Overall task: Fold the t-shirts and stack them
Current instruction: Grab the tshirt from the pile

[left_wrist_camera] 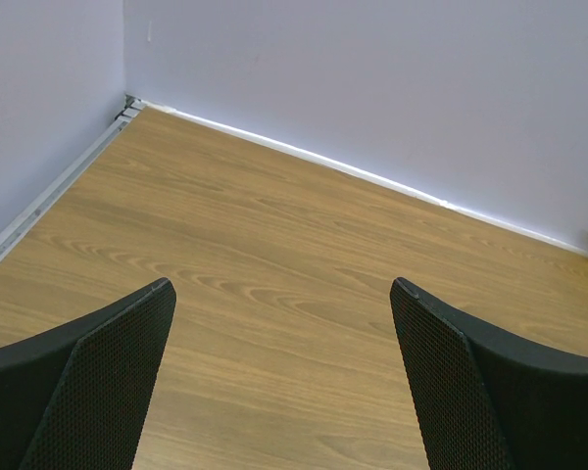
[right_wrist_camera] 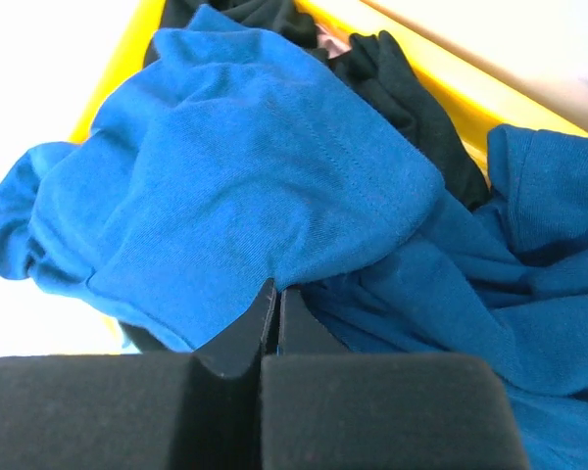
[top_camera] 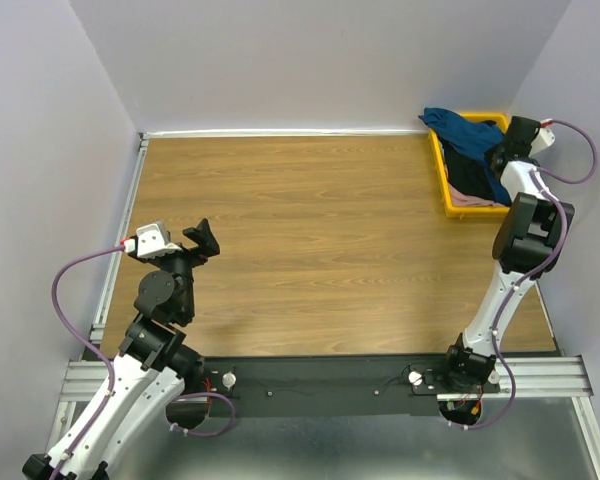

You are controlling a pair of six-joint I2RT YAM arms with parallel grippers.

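The t-shirts lie in a heap in the yellow tray (top_camera: 440,178) at the far right. A blue t-shirt (top_camera: 470,133) is on top, a black one (top_camera: 468,175) is under it, and a pale pink one (top_camera: 472,201) shows at the tray's near end. My right gripper (top_camera: 500,156) is over the tray. In the right wrist view it (right_wrist_camera: 277,287) is shut, its tips pinching a fold of the blue t-shirt (right_wrist_camera: 255,166), with the black shirt (right_wrist_camera: 412,98) behind. My left gripper (top_camera: 204,240) is open and empty over the bare table (left_wrist_camera: 282,286).
The wooden table (top_camera: 310,240) is walled at the back and on both sides. The yellow tray's rim (right_wrist_camera: 451,73) sits against the right wall. A metal rail (top_camera: 120,240) runs along the table's left edge.
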